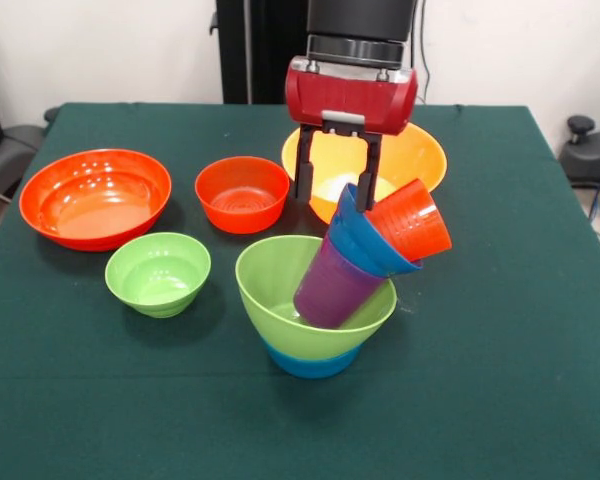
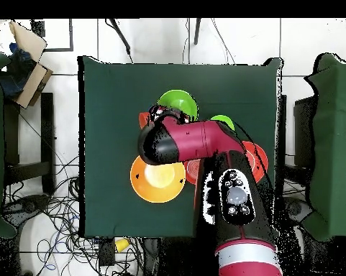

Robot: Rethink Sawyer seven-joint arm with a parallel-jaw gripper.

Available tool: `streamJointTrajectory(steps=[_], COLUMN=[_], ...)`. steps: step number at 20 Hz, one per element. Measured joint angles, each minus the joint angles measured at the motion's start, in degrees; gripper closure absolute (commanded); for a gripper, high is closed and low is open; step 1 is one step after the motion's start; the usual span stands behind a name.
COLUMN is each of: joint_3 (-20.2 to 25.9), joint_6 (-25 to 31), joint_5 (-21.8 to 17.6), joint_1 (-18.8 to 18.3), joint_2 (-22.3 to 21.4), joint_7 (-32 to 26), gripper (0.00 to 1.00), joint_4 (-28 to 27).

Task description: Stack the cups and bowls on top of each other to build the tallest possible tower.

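Observation:
The tower leans to the right in the front view. Its base is a light green bowl nested on a light blue bowl. Inside it a purple cup tilts, with a dark blue bowl on it and an orange-red cup in that. My gripper hangs open just behind and above the tower's top. One finger is close to the dark blue bowl's rim, and nothing sits between the fingers. In the overhead view the arm covers the gripper and most of the tower beside the green bowl.
Loose bowls on the green table: a large red-orange bowl, a medium red-orange bowl, a small light green bowl and a large yellow-orange bowl behind the gripper, also the yellow-orange bowl from overhead.

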Motion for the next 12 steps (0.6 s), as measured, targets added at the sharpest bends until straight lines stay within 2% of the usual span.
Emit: streamJointTrajectory(steps=[6,12], joint_3=[0.02,0.01], joint_6=[4.95,7.45], joint_5=[1.88,2.93], joint_1=[0.0,0.24], joint_2=[-0.48,-1.63], joint_7=[0.0,0.0], gripper=[0.0,0.0], joint_4=[-0.33,-1.18])
